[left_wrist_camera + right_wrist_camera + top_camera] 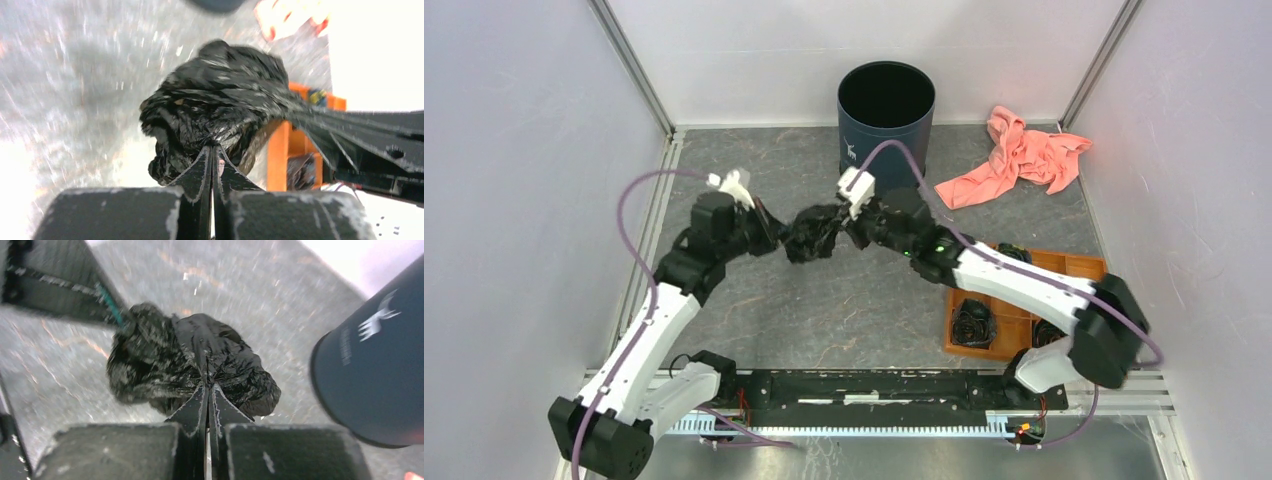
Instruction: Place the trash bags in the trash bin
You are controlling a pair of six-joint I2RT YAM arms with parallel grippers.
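Observation:
The trash bag (812, 234) is a crumpled glossy black wad held between my two grippers above the grey table, in front of the trash bin. My left gripper (776, 238) is shut on its left side; the left wrist view shows the bag (220, 100) pinched at the fingertips (212, 148). My right gripper (849, 228) is shut on its right side; the right wrist view shows the bag (190, 360) at that gripper (207, 386). The navy trash bin (885, 110) with a white deer logo stands upright and open at the back; it also shows in the right wrist view (380, 375).
A salmon-pink cloth (1020, 156) lies at the back right. An orange compartment tray (1024, 305) with small black rolls sits at the right, partly under my right arm; it also shows in the left wrist view (285, 145). White walls enclose the table.

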